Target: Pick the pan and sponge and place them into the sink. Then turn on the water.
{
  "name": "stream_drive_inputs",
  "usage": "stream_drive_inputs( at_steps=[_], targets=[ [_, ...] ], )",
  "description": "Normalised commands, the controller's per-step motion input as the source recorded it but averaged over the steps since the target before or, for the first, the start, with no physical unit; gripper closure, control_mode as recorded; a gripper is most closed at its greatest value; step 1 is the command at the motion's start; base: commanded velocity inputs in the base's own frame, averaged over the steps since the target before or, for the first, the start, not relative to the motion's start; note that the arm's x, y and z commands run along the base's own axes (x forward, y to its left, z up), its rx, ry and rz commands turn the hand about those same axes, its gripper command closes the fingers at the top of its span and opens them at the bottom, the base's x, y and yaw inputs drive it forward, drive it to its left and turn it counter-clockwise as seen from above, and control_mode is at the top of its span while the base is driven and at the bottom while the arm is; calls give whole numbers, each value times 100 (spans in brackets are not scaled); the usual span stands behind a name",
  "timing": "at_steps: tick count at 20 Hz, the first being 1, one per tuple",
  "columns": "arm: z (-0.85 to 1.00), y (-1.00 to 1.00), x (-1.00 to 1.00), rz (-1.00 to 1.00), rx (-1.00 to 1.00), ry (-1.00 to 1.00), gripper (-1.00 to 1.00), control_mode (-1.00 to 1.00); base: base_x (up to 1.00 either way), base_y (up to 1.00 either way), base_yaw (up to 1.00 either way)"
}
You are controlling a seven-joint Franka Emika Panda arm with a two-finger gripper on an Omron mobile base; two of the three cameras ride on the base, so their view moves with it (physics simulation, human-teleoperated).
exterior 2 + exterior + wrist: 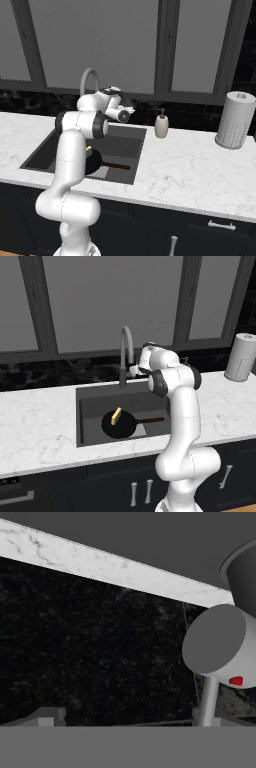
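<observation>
Close to the hand camera, a grey cylinder handle (pixel 220 643) with a small red mark fills the 3 o'clock side, on a thin grey stem; dark speckled backsplash (pixel 100 652) sits behind it, marble strip above. Gripper (pixel 134 371) is up at the faucet (pixel 125 348), right by its base at the back of the sink; jaws stand wide, holding nothing. From the right base view the gripper (pixel 125 114) sits at the sink's 12 o'clock rim, arm bent over the basin.

Pan (pixel 119 424) lies inside the sink (pixel 90 406), roughly centre of the bottom, handle pointing to 3 o'clock. Sponge (pixel 116 415) rests on the pan, tilted up on edge, yellow side showing. In the right base view the pan (pixel 95 162) is mostly hidden behind the arm, with the handle sticking out toward 3 o'clock. No blue stream visible from the spout.

White marble counter (pixel 35 421) surrounds the sink. Soap dispenser (pixel 161 125) stands on the counter just beside the sink's 1 o'clock corner. Paper towel roll (pixel 233 120) stands upright well apart at 3 o'clock, near the backsplash. Dark cabinets (pixel 140 488) run below the counter.
</observation>
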Motion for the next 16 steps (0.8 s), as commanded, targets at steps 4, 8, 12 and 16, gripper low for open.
stream_drive_inputs(
  at_steps=[4, 8, 12, 16],
  targets=[
    [26, -100, -1, 0, 6, 0, -100, -100, 0, 0, 0],
    [28, -100, -8, 0, 4, 0, -100, -100, 0, 0, 0],
    [30, -100, -14, 0, 3, 1, -100, -100, 0, 0, 0],
    [34, -100, -13, 0, 4, 5, -100, -100, 0, 0, 0]
  ],
)
